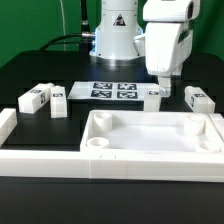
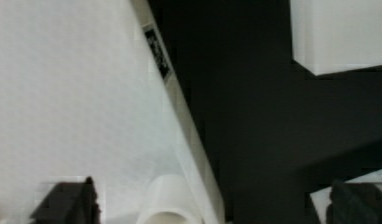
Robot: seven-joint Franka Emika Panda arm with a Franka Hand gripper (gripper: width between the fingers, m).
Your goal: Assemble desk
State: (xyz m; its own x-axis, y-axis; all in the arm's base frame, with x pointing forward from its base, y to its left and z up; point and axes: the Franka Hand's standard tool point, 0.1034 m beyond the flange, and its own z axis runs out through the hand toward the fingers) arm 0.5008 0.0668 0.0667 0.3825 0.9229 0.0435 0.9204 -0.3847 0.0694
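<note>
The white desk top [image 1: 150, 133], a tray with a raised rim and round corner sockets, lies at the front of the table. Two tag-marked legs [image 1: 35, 97] [image 1: 58, 101] lie toward the exterior view's left and one leg [image 1: 198, 98] toward its right. My gripper [image 1: 160, 84] hangs open above the top's far rim, beside another leg. In the wrist view the dark fingers [image 2: 63, 202] stand wide apart, and a white part with a rounded end [image 2: 167, 205] lies between them, untouched. Nothing is held.
The marker board [image 1: 108, 90] lies flat behind the desk top, in front of the robot base. White border rails run along the front [image 1: 60, 163] and the exterior view's left [image 1: 6, 125]. Another white piece [image 2: 348, 35] shows at the wrist view's edge.
</note>
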